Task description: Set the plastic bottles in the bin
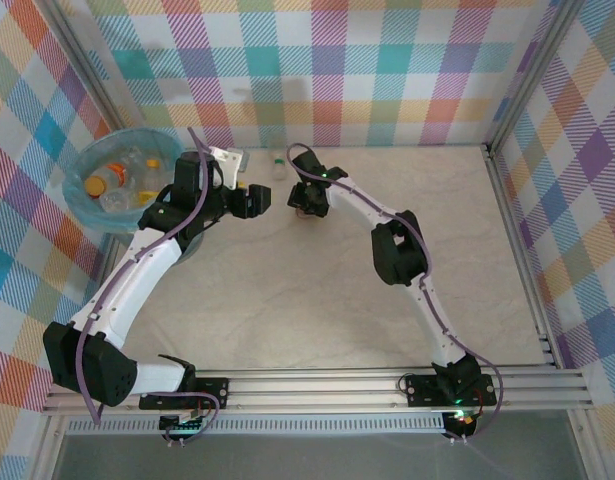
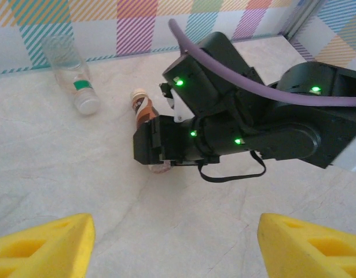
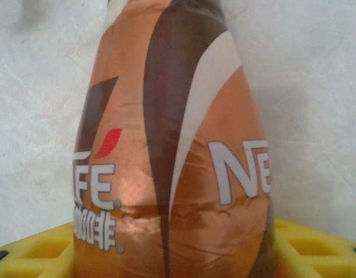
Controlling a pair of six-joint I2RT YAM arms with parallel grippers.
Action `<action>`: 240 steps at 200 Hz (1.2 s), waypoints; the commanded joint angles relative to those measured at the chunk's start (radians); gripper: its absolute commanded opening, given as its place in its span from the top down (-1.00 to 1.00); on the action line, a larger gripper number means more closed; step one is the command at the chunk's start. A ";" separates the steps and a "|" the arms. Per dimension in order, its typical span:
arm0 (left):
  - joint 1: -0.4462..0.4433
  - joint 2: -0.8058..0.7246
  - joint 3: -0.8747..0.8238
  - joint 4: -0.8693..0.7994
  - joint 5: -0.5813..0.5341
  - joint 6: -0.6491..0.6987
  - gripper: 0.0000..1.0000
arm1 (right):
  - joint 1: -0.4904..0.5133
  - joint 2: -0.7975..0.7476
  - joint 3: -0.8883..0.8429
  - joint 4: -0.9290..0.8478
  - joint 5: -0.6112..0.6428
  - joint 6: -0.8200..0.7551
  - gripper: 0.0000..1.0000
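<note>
**Bottle pickup at the far middle of the table:** The right gripper grips a small Nescafé bottle at the far middle of the table. Its yellow fingers press against both sides of the brown, orange and white wrapper near the base.

Seen from the left wrist, the bottle's pale cap pokes up and leans left out of the black jaws. Whether the base rests on the tabletop or hangs just clear of it is hard to tell. A purple cable arcs over the right arm's wrist.

Just left of the bottle, the left gripper hovers over the bare marbled surface. Its yellow fingertips are well apart and hold nothing, and it points toward the right arm's wrist.

A clear plastic bottle with a green band and a white cap lies on its side at the foot of the checked back wall. It sits near the held bottle, to its far left.

In the far left corner stands the bin, a round tub lined with a pale blue bag, right beside the left arm's forearm. Several bottles in the bin lie in a heap, some clear and some with orange caps or contents.

Both arms arch up from their bases on the aluminium rail at the near edge.
</note>
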 commanded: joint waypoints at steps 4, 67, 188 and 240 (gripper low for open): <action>-0.013 0.003 0.082 -0.061 -0.032 -0.067 -0.49 | -0.001 -0.169 -0.073 0.040 -0.053 -0.062 -0.12; -0.013 0.081 0.303 -0.160 0.013 -0.303 -0.49 | -0.001 -0.645 -0.561 0.271 -0.246 -0.192 -0.10; -0.053 0.072 0.393 -0.150 0.294 -0.562 -0.44 | 0.010 -1.246 -1.105 0.664 -0.728 -0.273 -0.05; -0.112 0.044 0.343 -0.120 0.332 -0.586 -0.36 | 0.051 -1.259 -1.101 0.680 -0.805 -0.291 -0.05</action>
